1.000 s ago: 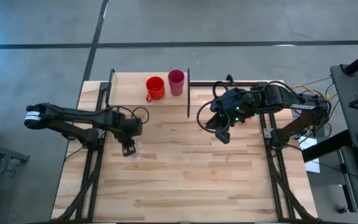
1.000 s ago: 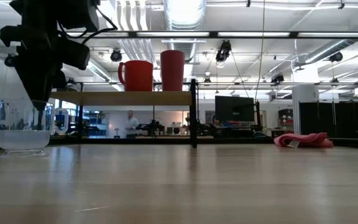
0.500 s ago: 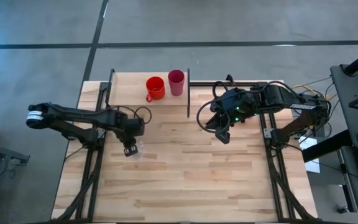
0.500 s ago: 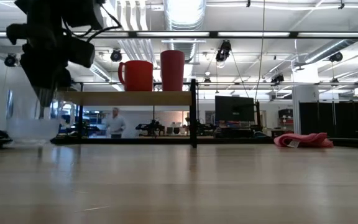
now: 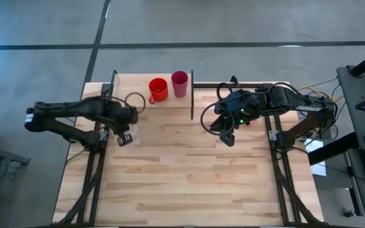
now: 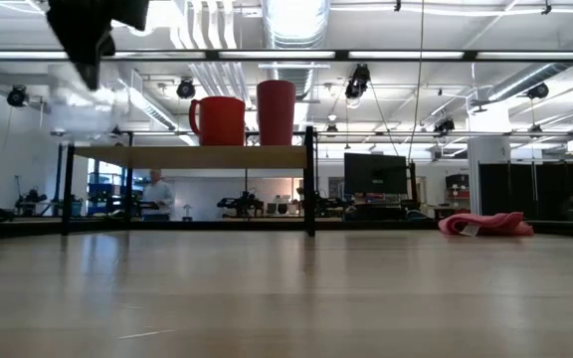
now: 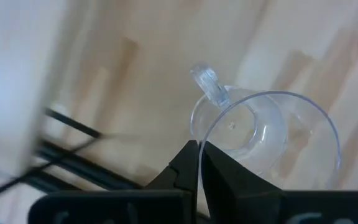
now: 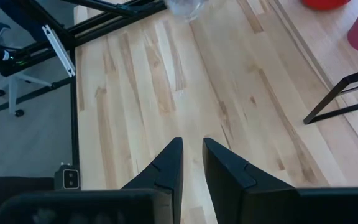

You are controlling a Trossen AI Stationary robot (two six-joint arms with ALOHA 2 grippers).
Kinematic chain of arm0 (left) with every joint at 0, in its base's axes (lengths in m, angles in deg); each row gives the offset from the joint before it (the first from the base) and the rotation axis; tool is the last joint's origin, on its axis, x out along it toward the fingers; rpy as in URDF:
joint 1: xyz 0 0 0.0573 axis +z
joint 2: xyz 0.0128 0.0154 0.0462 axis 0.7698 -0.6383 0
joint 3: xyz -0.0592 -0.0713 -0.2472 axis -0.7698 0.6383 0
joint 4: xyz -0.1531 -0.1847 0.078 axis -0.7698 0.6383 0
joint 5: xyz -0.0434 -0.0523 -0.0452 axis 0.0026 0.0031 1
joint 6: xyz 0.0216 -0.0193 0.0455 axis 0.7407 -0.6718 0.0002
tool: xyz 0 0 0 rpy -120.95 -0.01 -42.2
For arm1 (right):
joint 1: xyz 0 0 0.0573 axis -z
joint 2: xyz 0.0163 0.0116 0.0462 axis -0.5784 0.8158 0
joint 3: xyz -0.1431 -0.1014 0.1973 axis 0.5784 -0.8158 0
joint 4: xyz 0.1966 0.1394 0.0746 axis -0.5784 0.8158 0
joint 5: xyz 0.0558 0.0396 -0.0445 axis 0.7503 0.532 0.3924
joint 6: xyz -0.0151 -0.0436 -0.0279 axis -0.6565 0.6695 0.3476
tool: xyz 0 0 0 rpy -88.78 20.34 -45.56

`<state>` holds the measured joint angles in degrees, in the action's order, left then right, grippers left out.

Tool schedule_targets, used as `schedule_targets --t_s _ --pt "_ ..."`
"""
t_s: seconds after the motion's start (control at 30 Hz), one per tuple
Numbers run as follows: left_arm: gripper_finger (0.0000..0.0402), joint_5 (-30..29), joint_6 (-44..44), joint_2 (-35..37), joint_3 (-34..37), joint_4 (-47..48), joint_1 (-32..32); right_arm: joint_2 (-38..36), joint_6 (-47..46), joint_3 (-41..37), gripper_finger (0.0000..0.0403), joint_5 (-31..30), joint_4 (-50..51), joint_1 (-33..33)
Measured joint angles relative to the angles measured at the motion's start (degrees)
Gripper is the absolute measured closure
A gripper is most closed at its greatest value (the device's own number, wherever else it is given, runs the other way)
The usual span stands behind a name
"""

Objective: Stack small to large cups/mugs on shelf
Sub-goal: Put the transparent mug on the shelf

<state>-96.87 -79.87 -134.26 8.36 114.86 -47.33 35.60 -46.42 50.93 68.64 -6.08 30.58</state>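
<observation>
My left gripper (image 5: 125,138) is shut on the small clear glass cup (image 5: 132,135). It holds the cup in the air near the shelf's left end, above shelf height in the low view (image 6: 81,102). The red mug (image 5: 158,89) and the magenta-pink tumbler (image 5: 179,83) stand side by side on the wooden shelf (image 5: 132,85), which has black posts. My right gripper (image 5: 227,138) hangs right of the shelf, empty, its fingers a little apart (image 8: 191,155). My left gripper pinches the glass cup's wall at the rim (image 7: 201,144), close beside its small clear handle (image 7: 205,81). One finger is inside the cup and one outside. The fingers come from above. The cup hangs upright below them, lifted clear of the table.
A pink cloth (image 6: 485,224) lies at the table's far right in the low view. The shelf's right post (image 5: 191,95) stands between the tumbler and my right arm. Bare plank tabletop (image 5: 189,177) stretches toward the near edge.
My left gripper, shut on the glass cup, has lifted it off the table to above shelf height. It has carried the cup toward the far edge and slightly left, toward the shelf's left end. The cup stays upright.
</observation>
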Motion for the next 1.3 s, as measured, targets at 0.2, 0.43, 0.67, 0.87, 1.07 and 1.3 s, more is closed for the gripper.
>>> schedule_targets --t_s 0.2,0.43,0.67,0.87,1.07,1.3 --pt "0.0401 -4.4 0.0 -0.4 -10.2 1.3 5.4 0.0 0.0 0.0 0.0346 0.0 0.0 0.0" --pt "0.0401 -4.6 6.3 -2.0 -17.4 1.3 17.7 0.0 0.0 0.0 0.0346 0.0 -0.1 0.0" --pt "0.0402 -4.3 15.5 -7.2 -20.1 1.3 32.5 0.0 0.0 0.0 0.0346 0.0 -0.1 0.0" --pt "0.0402 2.3 21.5 -12.7 -20.0 1.2 41.7 0.1 0.0 0.0 0.0346 0.0 -0.1 0.0" --pt "0.0402 2.9 26.0 -16.7 -20.0 1.2 45.5 0.1 0.0 0.0 0.0346 0.0 -0.1 0.0" --pt "0.0402 2.9 30.0 -18.5 -20.1 -0.8 46.6 0.1 0.5 0.0 0.0346 0.0 -0.1 0.0"
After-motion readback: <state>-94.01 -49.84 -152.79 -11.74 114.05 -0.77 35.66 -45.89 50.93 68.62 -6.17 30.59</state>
